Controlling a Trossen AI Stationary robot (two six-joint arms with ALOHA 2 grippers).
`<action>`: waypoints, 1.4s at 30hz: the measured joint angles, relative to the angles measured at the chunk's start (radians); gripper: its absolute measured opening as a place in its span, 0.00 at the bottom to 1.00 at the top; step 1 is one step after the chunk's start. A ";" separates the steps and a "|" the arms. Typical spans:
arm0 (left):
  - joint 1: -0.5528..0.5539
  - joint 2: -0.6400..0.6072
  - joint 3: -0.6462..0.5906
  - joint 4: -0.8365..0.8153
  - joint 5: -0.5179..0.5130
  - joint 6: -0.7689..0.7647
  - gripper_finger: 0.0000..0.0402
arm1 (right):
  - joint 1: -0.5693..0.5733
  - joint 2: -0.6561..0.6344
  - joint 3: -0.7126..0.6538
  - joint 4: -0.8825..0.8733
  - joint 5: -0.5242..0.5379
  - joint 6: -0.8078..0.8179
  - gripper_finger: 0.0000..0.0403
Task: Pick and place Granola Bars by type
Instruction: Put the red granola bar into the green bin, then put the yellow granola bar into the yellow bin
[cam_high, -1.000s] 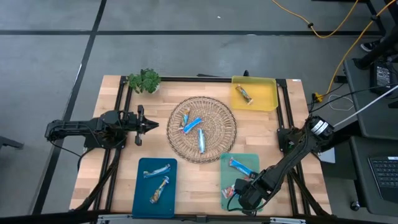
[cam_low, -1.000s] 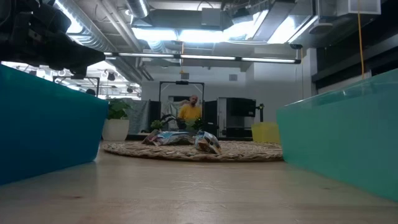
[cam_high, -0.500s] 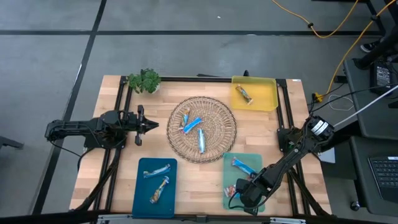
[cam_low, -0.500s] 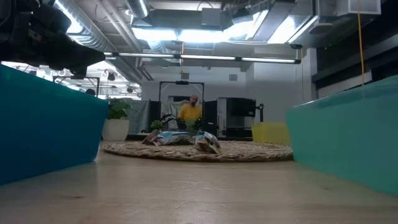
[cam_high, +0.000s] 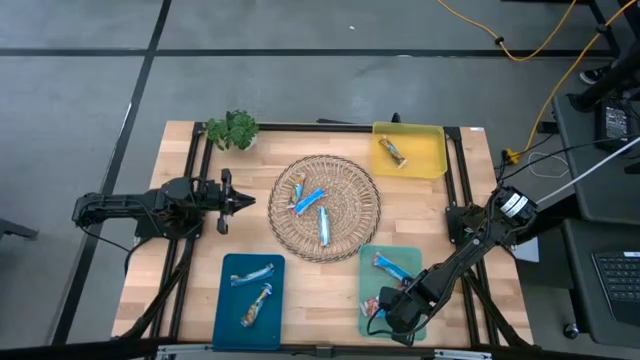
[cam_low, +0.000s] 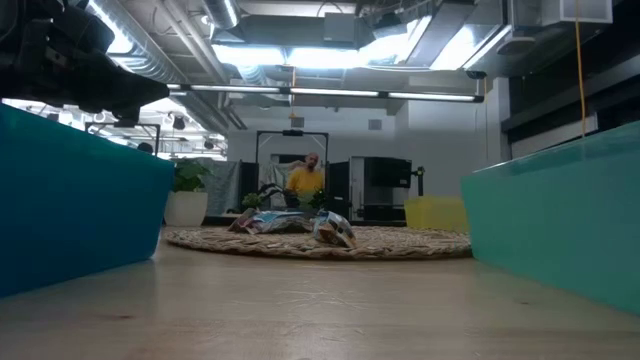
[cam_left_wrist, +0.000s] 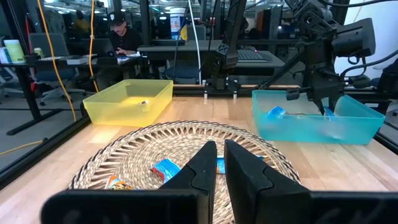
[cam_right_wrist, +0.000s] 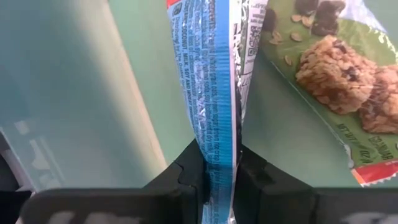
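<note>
two things i can't resolve from above: the right gripper (cam_high: 385, 312) tip, buried under its own arm at the near end of the green tray (cam_high: 400, 255), and the wrapper it carries. my right wrist view settles it: jaws pinched tight on the edge of a blue granola bar (cam_right_wrist: 214, 93), which runs up from between them; another bar with oat print (cam_right_wrist: 339, 74) lies just beside on the tray floor. a further blue bar (cam_high: 390, 267) rests mid-tray. left gripper (cam_high: 238, 200) hangs beside the wicker mat (cam_high: 345, 235), jaws closed, empty. three bars (cam_high: 312, 205) remain on the mat, two silvery bars (cam_high: 253, 290) in the blue tray (cam_high: 225, 310), one orange-brown bar (cam_high: 393, 151) in the yellow tray (cam_high: 430, 160). green sprig (cam_high: 232, 129) at the surface's far corner.
</note>
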 joint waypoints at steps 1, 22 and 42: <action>0.000 0.000 0.000 0.000 0.000 0.000 0.06 | 0.000 0.000 0.000 0.000 0.000 0.000 0.14; 0.000 0.000 0.000 0.000 0.000 0.000 0.06 | -0.003 -0.003 0.031 -0.052 -0.105 0.052 0.57; 0.000 0.000 0.000 0.000 0.000 0.000 0.07 | -0.111 -0.003 0.425 -0.753 0.064 -0.426 0.53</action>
